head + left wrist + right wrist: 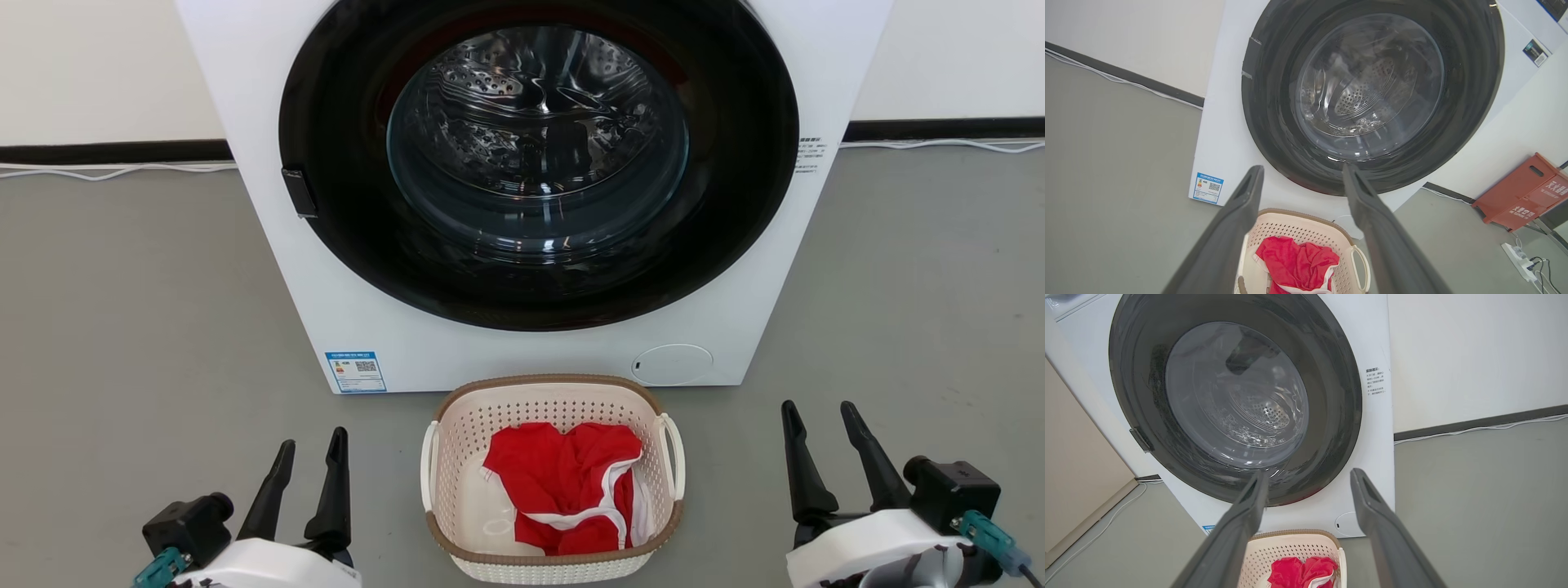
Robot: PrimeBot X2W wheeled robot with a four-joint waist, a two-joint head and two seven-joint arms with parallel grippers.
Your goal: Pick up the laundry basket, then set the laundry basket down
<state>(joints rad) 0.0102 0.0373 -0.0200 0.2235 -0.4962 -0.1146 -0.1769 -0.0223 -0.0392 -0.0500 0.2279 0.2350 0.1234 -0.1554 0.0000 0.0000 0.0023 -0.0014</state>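
Observation:
The laundry basket (457,457), cream-white and perforated with a brown rim and white loop handles, sits on the grey floor just in front of the washing machine. Red cloth with white trim (571,482) lies inside it. My left gripper (313,449) stands open to the basket's left, well apart from it, nothing between its fingers. My right gripper (819,412) stands open to the basket's right, also apart. The left wrist view shows the basket (1306,228) below my left gripper (1302,171). In the right wrist view the basket (1294,549) lies low between the fingers of my right gripper (1309,477).
A white front-loading washing machine (359,310) with its dark round door shut stands right behind the basket. A red crate (1527,192) and a power strip (1515,255) sit off to one side by the wall. Cables run along the skirting.

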